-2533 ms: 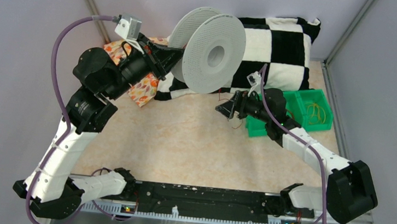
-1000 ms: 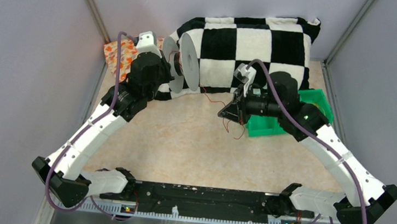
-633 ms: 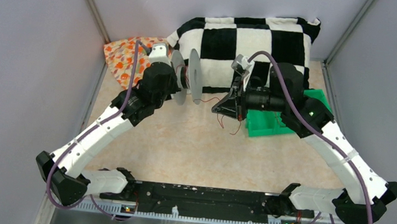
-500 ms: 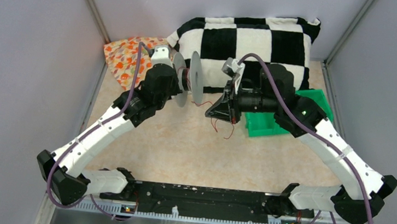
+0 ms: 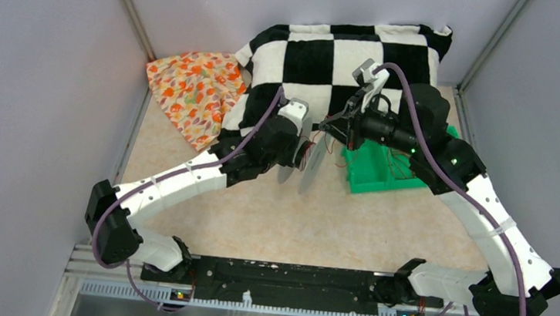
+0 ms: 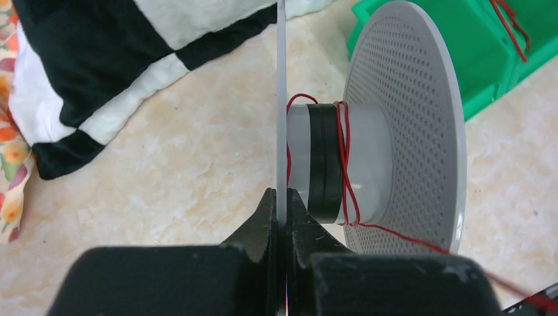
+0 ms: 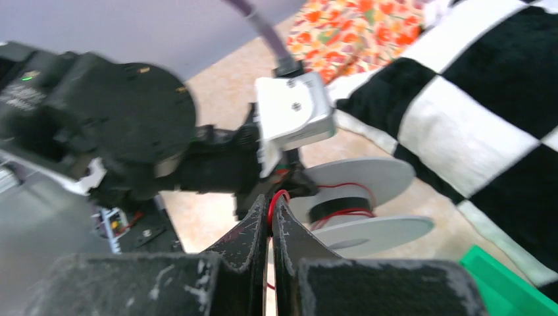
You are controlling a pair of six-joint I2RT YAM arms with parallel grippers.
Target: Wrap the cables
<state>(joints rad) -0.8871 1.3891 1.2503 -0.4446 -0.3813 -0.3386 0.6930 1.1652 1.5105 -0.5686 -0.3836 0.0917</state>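
Observation:
The grey spool (image 5: 311, 170) hangs edge-on above the table's middle. My left gripper (image 6: 281, 197) is shut on its near flange (image 6: 281, 99). A thin red cable (image 6: 345, 164) makes a few turns round the hub beside a black band, then runs off to the lower right. My right gripper (image 7: 270, 209) is shut on a loop of that red cable (image 7: 278, 196), just above the spool (image 7: 358, 207). From above, the right gripper (image 5: 328, 127) sits just behind the spool and the left gripper (image 5: 298, 150). More red cables (image 6: 510, 26) lie in the green bin (image 6: 500, 66).
The green bin (image 5: 372, 175) stands right of the spool, partly under the right arm. A black-and-white checkered pillow (image 5: 334, 47) lies along the back, an orange patterned cloth (image 5: 194, 88) at the back left. Grey walls close in both sides.
My left arm has lowered the spool over the table's middle near the green bin. My right gripper has moved up, still pinching the red cable.

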